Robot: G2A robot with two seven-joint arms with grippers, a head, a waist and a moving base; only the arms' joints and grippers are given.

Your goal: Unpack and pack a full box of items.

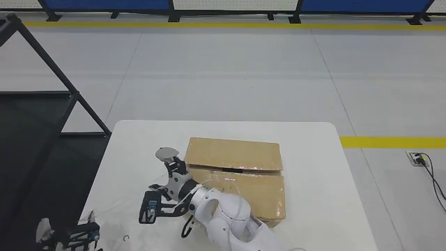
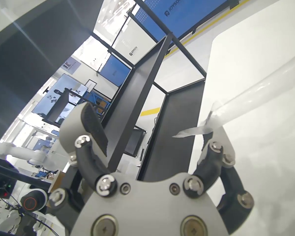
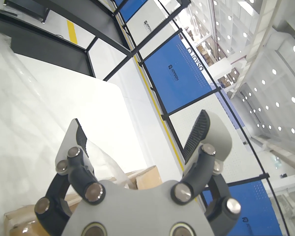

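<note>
The white bench (image 1: 313,181) is carrying a brown cardboard box (image 1: 237,167), flaps lying shut, well inside its visible edges. The right claw (image 3: 141,124) is gaping wide at the box's 9 o'clock. The left claw (image 2: 152,133) is gaping wide near the bench's 7 o'clock.

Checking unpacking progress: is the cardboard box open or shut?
Shut. The cardboard box has both top flaps lying flat, meeting at a middle seam.
</note>
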